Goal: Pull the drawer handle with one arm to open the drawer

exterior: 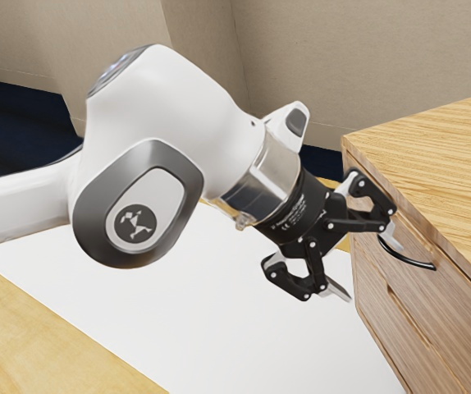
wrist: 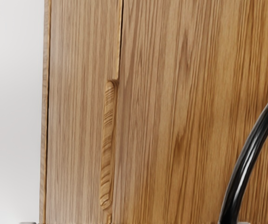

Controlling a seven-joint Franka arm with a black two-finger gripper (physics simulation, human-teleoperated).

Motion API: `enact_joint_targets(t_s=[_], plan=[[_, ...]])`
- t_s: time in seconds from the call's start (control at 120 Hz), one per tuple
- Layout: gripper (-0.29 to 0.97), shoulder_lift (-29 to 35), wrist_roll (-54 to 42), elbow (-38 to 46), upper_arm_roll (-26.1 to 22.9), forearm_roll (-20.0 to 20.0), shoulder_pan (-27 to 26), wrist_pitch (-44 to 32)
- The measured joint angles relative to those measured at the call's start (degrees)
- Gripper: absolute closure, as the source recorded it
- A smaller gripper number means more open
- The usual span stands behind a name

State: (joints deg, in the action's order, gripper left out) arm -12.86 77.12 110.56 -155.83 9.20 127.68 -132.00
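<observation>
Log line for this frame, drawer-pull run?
phase: pre-grasp | gripper: open, close to handle, not shut on it | drawer: looks shut, front flush with cabinet

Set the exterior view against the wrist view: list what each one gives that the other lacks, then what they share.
Exterior view: the white arm, the black gripper with its fingers spread open close to the handle, and the wooden cabinet top.
Wrist view: a close look at the wood grain and at a carved groove running along a seam.
Shared: the curved black handle and the wooden drawer front that it is mounted on.
</observation>
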Motion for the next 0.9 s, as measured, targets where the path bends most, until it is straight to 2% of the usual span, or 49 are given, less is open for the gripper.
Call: enact_joint_targets(t_s=[0.35, 0.667, 0.9], plan=[[0.22, 0.0, -3.2, 0.1, 0.3, 0.1, -0.2, 0.0], [0.48, -0.2, -5.0, -0.4, 1.0, -0.2, -0.3, 0.1], [0.62, -0.4, -7.5, -1.3, 1.1, -0.3, -0.3, 0.1]])
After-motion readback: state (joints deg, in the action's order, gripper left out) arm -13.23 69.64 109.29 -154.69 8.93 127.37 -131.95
